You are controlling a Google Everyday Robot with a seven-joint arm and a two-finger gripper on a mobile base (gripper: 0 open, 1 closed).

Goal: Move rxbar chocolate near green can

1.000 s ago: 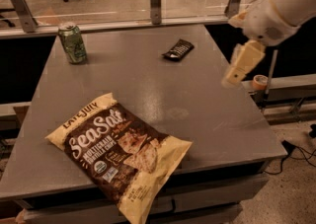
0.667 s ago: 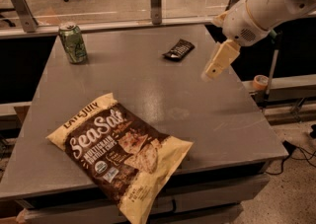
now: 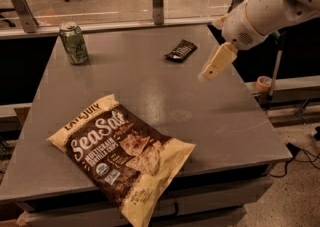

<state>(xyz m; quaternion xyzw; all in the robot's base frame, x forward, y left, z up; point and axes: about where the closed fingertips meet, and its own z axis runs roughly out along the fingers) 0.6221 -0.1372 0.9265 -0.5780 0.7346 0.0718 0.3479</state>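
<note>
1. Gripper [image 3: 215, 65] hangs over the table's [image 3: 150, 88] right side, just right of the bar [image 3: 181, 50]. It carries nothing; how far open it is I cannot tell.
2. Bar lies flat at the back, well apart from the can [image 3: 74, 42] at far left.
3. Likely risks: the flat wrapper skids away under a skewed descent, or a hasty sweep topples the can.

Smooth plastic end effector [image 3: 207, 73] over matt table [image 3: 145, 88]

gripper [image 3: 209, 73] right of rxbar chocolate [image 3: 181, 50], green can [image 3: 74, 44] left
</note>
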